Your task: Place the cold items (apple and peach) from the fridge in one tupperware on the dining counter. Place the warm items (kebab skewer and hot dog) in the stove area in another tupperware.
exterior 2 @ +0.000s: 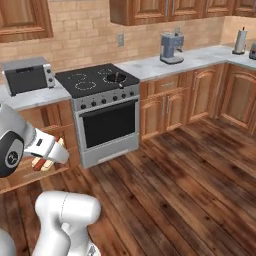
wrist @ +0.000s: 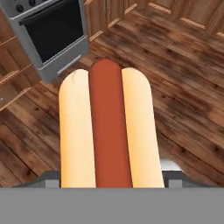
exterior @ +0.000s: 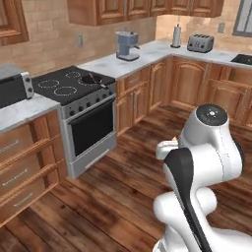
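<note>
Pincer [wrist: 111, 181] pinching my hot dog [wrist: 106, 127] across its width — long axis runs straight ahead of me, pointing toward the stove [wrist: 48, 30] beyond.

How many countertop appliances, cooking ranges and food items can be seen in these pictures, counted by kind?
Countertop appliances: 3 (toaster oven, coffee machine, toaster)
Cooking ranges: 1 (stove)
Paper towel rolls: 1 (paper towel roll)
Food items: 1 (hot dog, held in the gripper)
Total: 6
</note>
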